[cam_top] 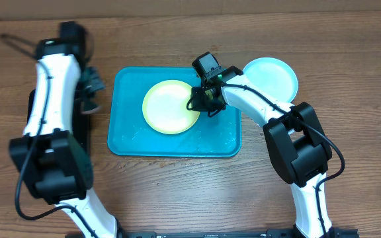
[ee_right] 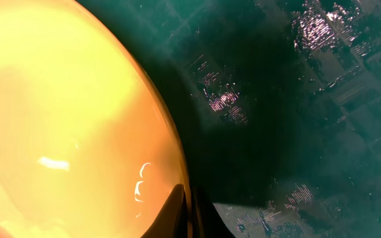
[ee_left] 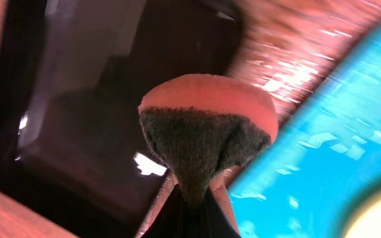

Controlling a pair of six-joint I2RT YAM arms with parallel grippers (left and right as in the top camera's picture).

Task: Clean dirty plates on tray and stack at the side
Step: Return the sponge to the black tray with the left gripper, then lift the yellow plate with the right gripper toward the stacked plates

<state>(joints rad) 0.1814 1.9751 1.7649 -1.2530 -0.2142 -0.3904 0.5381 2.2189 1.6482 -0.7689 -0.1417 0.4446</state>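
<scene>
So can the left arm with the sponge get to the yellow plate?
Probably yes. The left gripper holds the sponge over the black tray, just beside the blue tray, and nothing stands between it and the yellow plate. The right gripper pinches only the plate's right edge.

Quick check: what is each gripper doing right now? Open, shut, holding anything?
Left gripper: closed on the pink-backed dark scouring sponge.
Right gripper: closed on the rim of the round yellow-green plastic plate.

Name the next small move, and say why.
Probably lift the yellow-green plate off the tray: the right tool is shut on its rim, no smears show on it, and the cyan plate sits beside the tray.
</scene>
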